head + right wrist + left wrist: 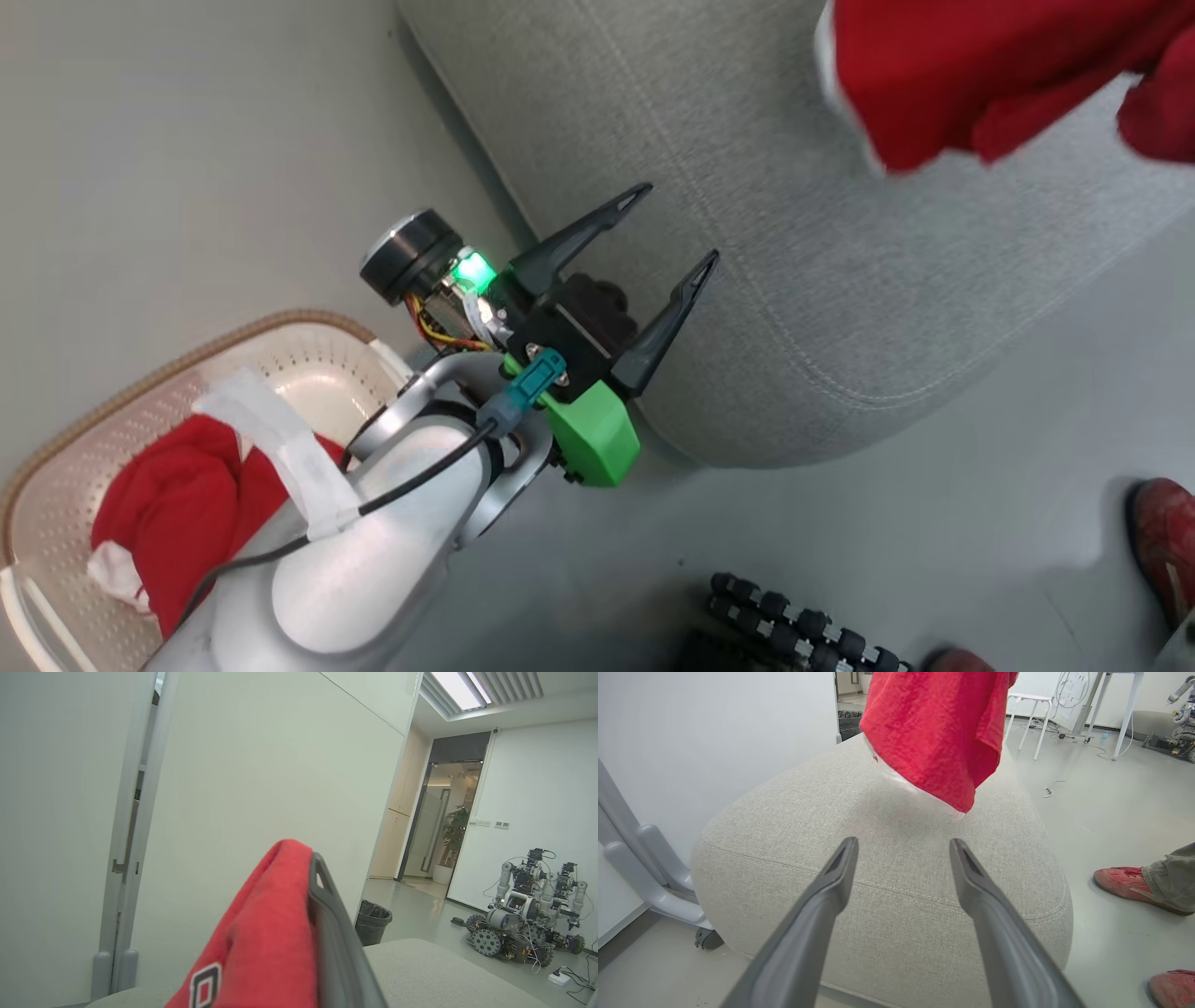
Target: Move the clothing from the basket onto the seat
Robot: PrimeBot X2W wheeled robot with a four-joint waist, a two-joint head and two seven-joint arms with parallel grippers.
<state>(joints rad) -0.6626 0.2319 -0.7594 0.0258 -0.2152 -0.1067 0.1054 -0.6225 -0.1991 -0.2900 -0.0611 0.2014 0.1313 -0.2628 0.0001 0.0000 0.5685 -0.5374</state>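
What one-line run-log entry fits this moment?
left gripper open, empty | right gripper shut on red cloth garment over grey woven-fabric seat | second red garment in cream perforated basket

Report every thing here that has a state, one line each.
left gripper, open, holding nothing.
right gripper, shut on the lettered red garment.
lettered red garment, hanging in the air over the seat, not laid down.
basket, upright, holding the other red garment.
other red garment, bunched inside the basket.
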